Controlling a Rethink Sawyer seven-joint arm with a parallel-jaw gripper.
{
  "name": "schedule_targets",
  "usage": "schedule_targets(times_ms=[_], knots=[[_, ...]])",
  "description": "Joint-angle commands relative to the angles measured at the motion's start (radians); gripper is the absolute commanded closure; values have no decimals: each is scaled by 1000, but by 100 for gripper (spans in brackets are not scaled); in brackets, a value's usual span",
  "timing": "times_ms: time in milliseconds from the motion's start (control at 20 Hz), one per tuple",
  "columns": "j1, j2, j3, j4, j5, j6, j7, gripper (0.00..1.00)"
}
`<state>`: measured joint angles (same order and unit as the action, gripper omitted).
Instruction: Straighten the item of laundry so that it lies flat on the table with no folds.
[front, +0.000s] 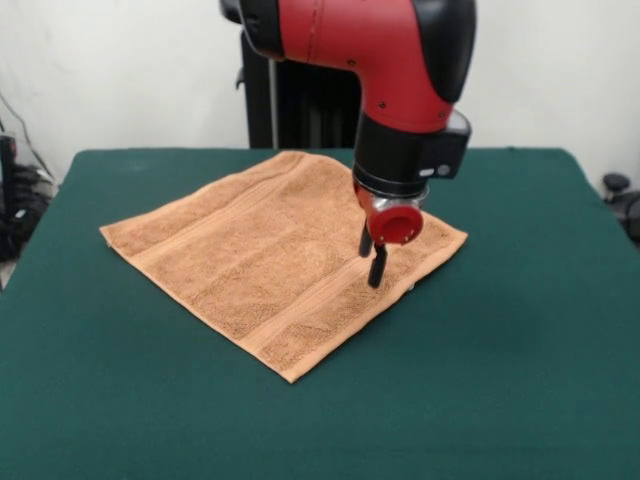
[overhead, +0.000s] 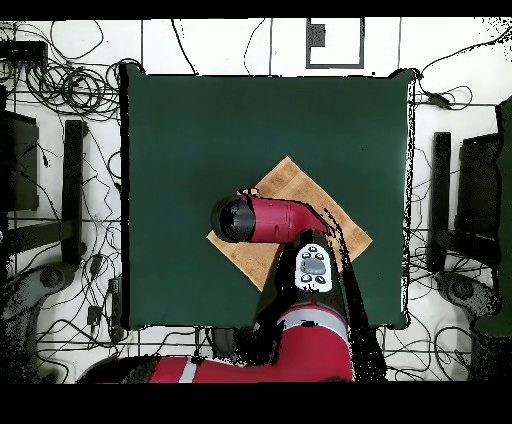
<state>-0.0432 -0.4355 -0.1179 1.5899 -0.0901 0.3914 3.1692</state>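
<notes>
Towel (front: 260, 255) flat on table (front: 520, 330), hand (front: 372, 262) above; no readable txt.

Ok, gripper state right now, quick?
Gripper: fingers apart just above the orange-tan terry-cloth towel; open; nothing visibly held.

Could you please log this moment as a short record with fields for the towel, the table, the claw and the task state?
towel: orange-tan towel, spread as a diamond, no folds visible in the front view
table: green-topped table, towel lying around its middle
claw: claw pointing down over the towel's right corner area; contact unclear
arm: red arm covers part of the towel from overhead
task state: looks nearly flat
</notes>
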Motion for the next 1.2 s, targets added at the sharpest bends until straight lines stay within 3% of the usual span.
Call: schedule_targets(times_ms=[50, 1200], knots=[[5, 43, 58, -46, -54, 95, -115, 0], [-9, 52, 71, -69, -103, 95, -110, 0]])
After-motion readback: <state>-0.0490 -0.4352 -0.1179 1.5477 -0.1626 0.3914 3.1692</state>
